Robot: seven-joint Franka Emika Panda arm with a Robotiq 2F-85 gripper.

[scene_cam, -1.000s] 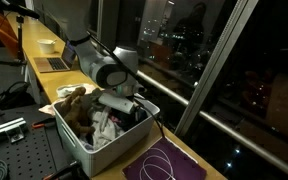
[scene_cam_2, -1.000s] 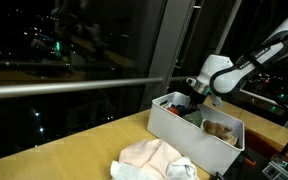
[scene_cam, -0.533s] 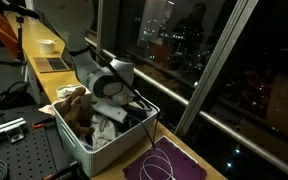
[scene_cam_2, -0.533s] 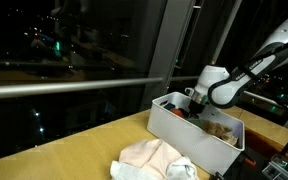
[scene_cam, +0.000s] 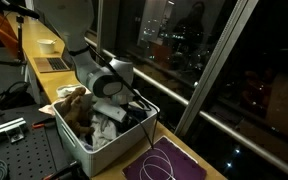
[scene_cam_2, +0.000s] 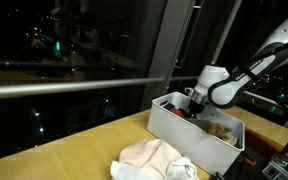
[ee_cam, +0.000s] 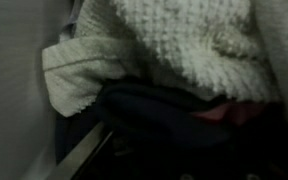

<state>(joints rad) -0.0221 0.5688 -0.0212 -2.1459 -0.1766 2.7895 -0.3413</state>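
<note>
My gripper is sunk among the clothes in a white bin and is seen from the opposite side in an exterior view. The fingertips are buried in fabric in both exterior views. The wrist view is filled by a white knitted garment lying over a dark garment, with a strip of red cloth at the right. The fingers do not show against the dark fabric, so how wide the jaws stand is hidden. A brown stuffed toy lies at the bin's other end.
The bin sits on a wooden counter along a dark window. A purple cloth with a white cord lies beside it. A cream cloth is spread on the counter. A laptop stands further along.
In the last second the arm came down into the bin, pushing the gripper into the clothes. Over the last half second nothing visibly moved.
</note>
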